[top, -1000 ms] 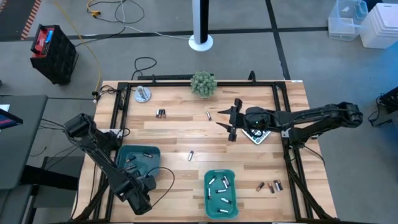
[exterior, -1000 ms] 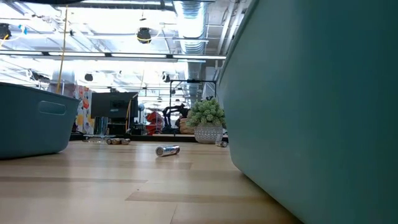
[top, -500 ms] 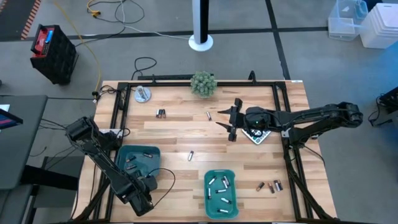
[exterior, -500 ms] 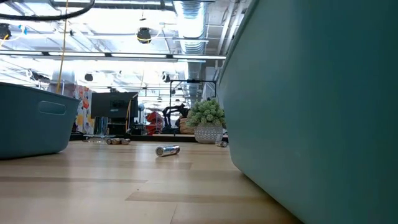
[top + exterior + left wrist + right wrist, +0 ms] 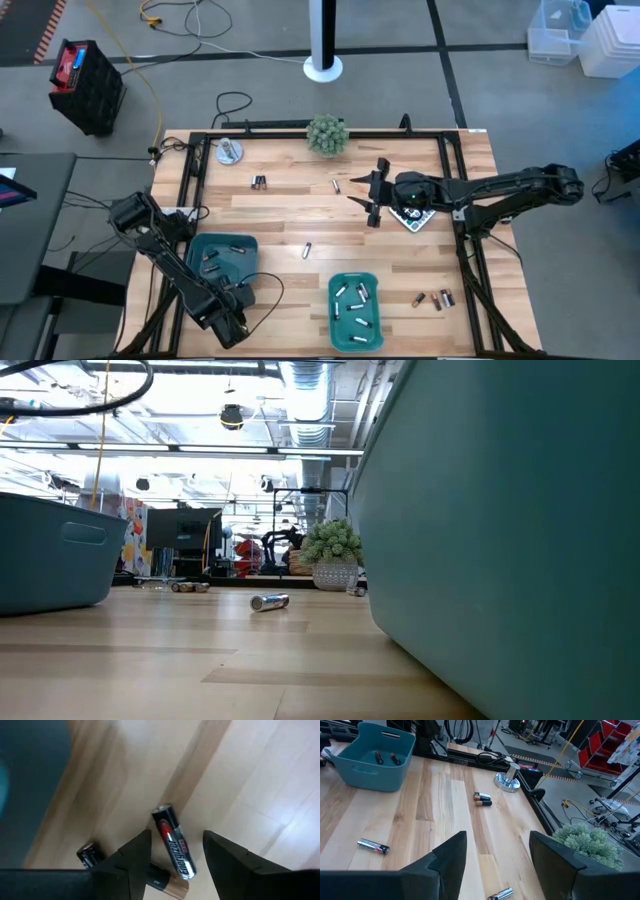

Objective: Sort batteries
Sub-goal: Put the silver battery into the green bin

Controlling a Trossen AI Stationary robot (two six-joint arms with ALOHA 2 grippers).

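Beside the teal tray (image 5: 226, 262), left tool (image 5: 175, 857) gapes over (untouched) dark battery (image 5: 173, 841).

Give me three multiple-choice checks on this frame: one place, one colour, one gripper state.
1. Where is the right gripper?
A. Over the bare wood at the table's middle
B. Inside a teal tray
C. Over the plant

2. What colour are the batteries in the tray nearer the table's middle?
A. Red
B. Silvery-white
C. Green

3. How are the left gripper's fingers?
A. Shut on a battery
B. Shut on nothing
C. Open, one on each side of a dark battery

Key: 1 A, the right gripper hangs over the planks, clear of both trays. 2 B, the batteries in that tray look pale and silvery. 3 C, the left gripper stands spread around the dark battery.
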